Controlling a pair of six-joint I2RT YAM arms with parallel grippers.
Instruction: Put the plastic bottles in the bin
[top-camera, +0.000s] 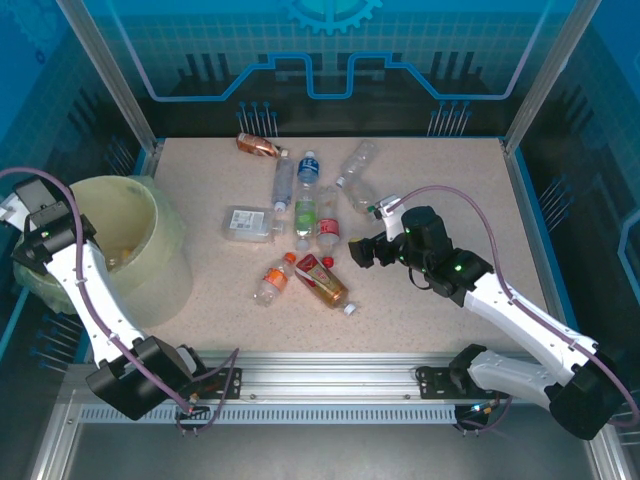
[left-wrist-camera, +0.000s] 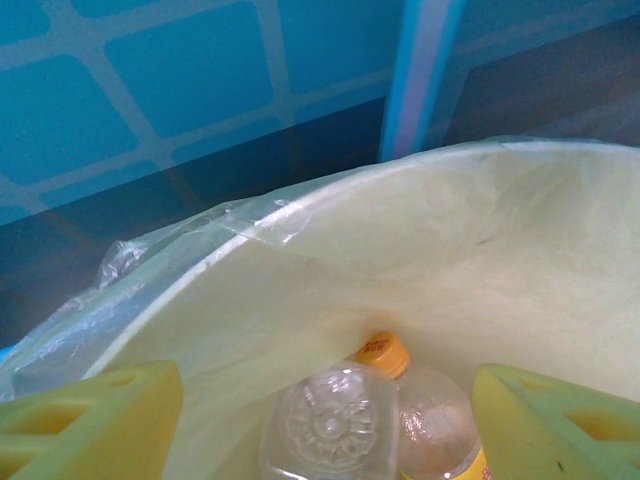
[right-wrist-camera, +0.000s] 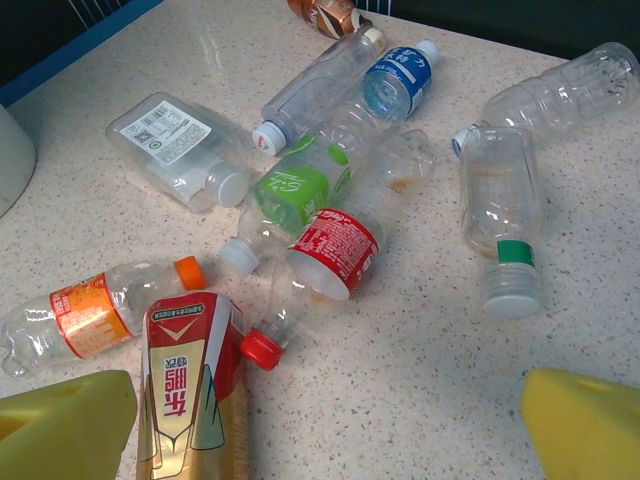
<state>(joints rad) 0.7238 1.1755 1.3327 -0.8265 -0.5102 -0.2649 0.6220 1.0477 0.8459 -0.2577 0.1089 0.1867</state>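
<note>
Claws first: left claw (left-wrist-camera: 330, 405) hangs over the bin (top-camera: 165, 275), jaws apart and empty, with two plastic bottles (left-wrist-camera: 330, 430) lying inside the bin beneath it. Right claw (right-wrist-camera: 328, 405) hovers well right of the bin, jaws wide, nothing held. Farther out, right of the bin, loose bottles (top-camera: 300, 215) litter the surface (top-camera: 450, 180).

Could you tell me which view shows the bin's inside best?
The left wrist view: it looks into the bin, where two bottles lie. The top view gives its rim and inner wall; the right wrist view, perhaps a sliver of outer wall.
</note>
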